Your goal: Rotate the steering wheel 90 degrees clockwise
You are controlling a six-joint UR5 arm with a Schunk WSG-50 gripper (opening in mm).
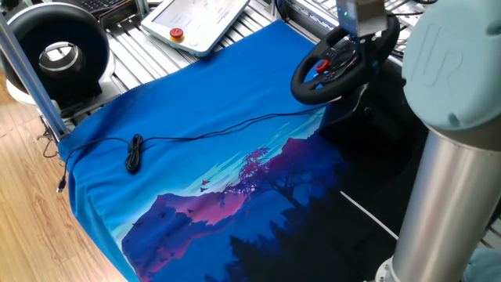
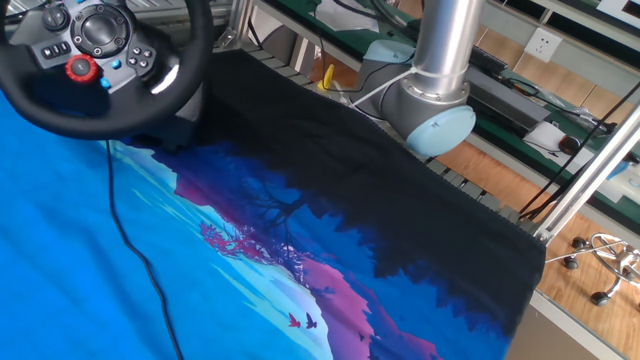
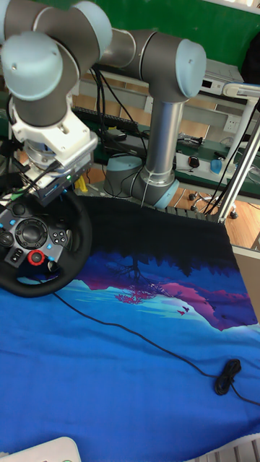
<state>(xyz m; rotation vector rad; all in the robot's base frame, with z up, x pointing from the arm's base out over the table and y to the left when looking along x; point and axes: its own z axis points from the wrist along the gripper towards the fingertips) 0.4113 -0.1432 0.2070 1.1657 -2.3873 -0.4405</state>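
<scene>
- Tall fixed view counts one steering wheel (image 3: pixel 35 245), one robot arm (image 3: pixel 155 108), one gripper (image 3: pixel 45 189) and one black cable (image 3: pixel 228 377) coiled at its end on the blue printed cloth (image 3: pixel 137 361).
- One fixed view alone shows a black ring-shaped fan (image 1: pixel 55 48) and a white pendant with a red button (image 1: pixel 196 19), both beyond the cloth's far edge.
- The other fixed view crops the wheel at its top-left corner and leaves the gripper out, but shows the arm's base and a rolling stool's feet (image 2: pixel 600 262).
- The wheel stands tilted at the cloth's edge, its red button low on the hub.
- The gripper sits at the wheel's upper rim, above and to the right of the hub; whether its fingers are spread or pinching the rim, I cannot tell.
</scene>
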